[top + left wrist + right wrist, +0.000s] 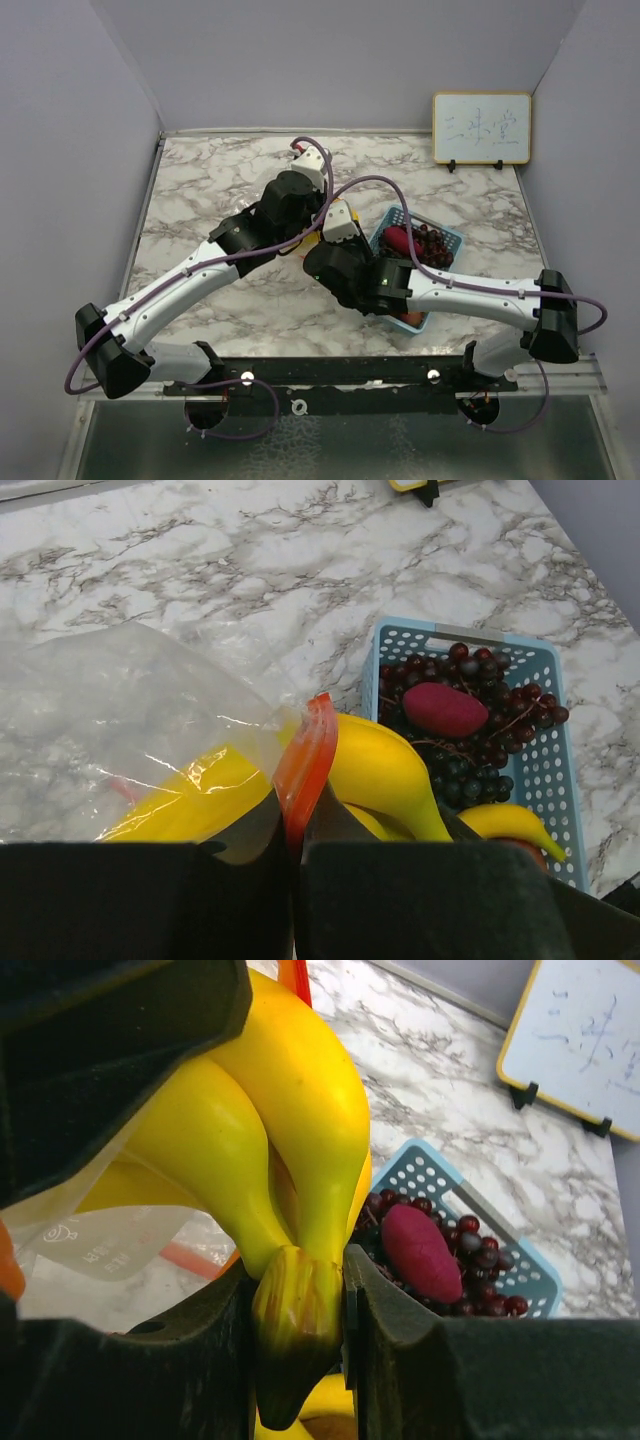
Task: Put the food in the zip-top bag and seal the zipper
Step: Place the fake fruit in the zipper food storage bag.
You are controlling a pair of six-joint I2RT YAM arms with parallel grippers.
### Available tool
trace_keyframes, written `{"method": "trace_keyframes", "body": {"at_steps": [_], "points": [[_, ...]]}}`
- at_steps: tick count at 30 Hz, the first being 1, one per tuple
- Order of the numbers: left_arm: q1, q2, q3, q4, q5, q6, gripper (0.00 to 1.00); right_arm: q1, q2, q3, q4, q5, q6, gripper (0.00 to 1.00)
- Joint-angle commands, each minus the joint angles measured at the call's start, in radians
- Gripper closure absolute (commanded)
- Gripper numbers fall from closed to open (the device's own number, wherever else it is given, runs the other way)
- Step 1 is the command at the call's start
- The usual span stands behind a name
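Observation:
My left gripper (293, 825) is shut on the red zipper strip (305, 755) of the clear zip-top bag (110, 710), holding its mouth up. My right gripper (297, 1280) is shut on the stem of the yellow bananas (290, 1110). The bunch hangs at the bag's mouth, and yellow shows through the plastic (195, 790). Dark purple grapes (470, 770) and the magenta oblong piece (443, 708) lie in the light blue basket (560, 780). A small red fruit (411, 318) peeks out under my right arm at the basket's near end.
The basket (447, 240) stands right of centre on the marble table (200, 190). A small whiteboard (481, 127) leans at the back right. Grey walls close the table at the back and on both sides. Both arms cross over the table's middle.

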Motion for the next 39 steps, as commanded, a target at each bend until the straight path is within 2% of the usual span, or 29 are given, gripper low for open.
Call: {"method": "trace_keyframes", "body": {"at_steps": [1,7,11,16,20,27,33,35,39], "points": [[-0.031,-0.005,-0.037,0.030,0.149,-0.048,1.00,-0.009,-0.074,-0.003,0.531,-0.176,-0.301,0.89],[-0.031,-0.026,-0.071,0.076,0.201,-0.078,1.00,-0.012,-0.129,-0.084,0.635,-0.407,-0.325,0.88],[-0.031,-0.049,-0.113,0.131,0.246,-0.086,1.00,-0.012,-0.172,-0.147,0.661,-0.433,-0.302,0.88],[-0.031,-0.088,-0.167,0.171,0.226,-0.097,1.00,-0.012,-0.289,-0.255,0.711,-0.469,-0.288,0.70],[-0.032,-0.101,-0.202,0.198,0.217,-0.108,1.00,-0.011,-0.356,-0.283,0.715,-0.532,-0.266,0.69],[-0.031,-0.132,-0.322,0.346,0.214,-0.145,1.00,-0.012,-0.403,-0.285,0.545,-0.331,-0.253,0.74],[-0.031,-0.134,-0.404,0.537,0.214,-0.203,1.00,-0.011,-0.431,-0.290,0.384,-0.361,-0.209,0.71],[-0.030,-0.135,-0.434,0.575,0.187,-0.212,1.00,-0.012,-0.459,-0.305,0.373,-0.407,-0.197,0.65],[-0.026,-0.140,-0.513,0.660,0.136,-0.256,1.00,-0.011,-0.488,-0.304,0.314,-0.452,-0.174,0.42]]}}
